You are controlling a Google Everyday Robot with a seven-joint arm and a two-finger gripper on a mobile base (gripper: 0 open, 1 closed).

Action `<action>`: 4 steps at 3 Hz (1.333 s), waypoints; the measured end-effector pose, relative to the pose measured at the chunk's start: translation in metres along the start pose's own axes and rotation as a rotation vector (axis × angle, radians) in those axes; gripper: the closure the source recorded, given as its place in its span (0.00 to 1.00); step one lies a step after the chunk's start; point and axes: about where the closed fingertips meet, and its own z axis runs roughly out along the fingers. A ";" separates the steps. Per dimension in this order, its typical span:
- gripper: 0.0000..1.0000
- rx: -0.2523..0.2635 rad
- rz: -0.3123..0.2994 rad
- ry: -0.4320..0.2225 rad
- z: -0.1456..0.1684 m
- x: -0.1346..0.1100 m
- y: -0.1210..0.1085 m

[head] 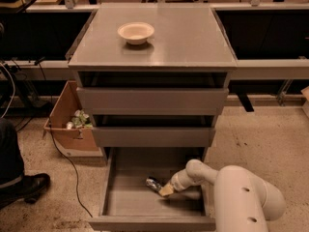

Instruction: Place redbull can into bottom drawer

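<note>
— Where is the redbull can (pixel 153 183)?

— Inside the bottom drawer (pixel 120 199), which is pulled well out. The can is tipped over, low against the grey floor, a little right of the middle, with its dark end towards the left.

— And the pincer (pixel 164 189)?

— Down in the same drawer, right at the can's right end and touching it or nearly so. Whether it grips the can or not, I cannot tell. The white arm (pixel 241 202) comes in from the lower right, over the drawer's right wall.

— What about the rest of the desk (pixel 193 37)?

— A cream bowl (pixel 135 32) stands upright on its flat grey top, left of centre and about midway between front and back. The top drawer (pixel 152 100) and the middle drawer (pixel 153 136) both stand slightly out, each with a dark gap above its front.

— Anything on the floor?

— A cardboard box (pixel 63 124) sits just left of the desk, open, with some small things inside. A thin cable (pixel 67 163) runs past it, and a dark shoe (pixel 29 185) shows at the left edge.
</note>
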 end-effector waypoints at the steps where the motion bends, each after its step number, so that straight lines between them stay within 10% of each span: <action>1: 0.00 -0.035 -0.023 -0.006 -0.004 0.004 0.005; 4: 0.00 -0.122 -0.117 -0.016 -0.090 0.030 0.014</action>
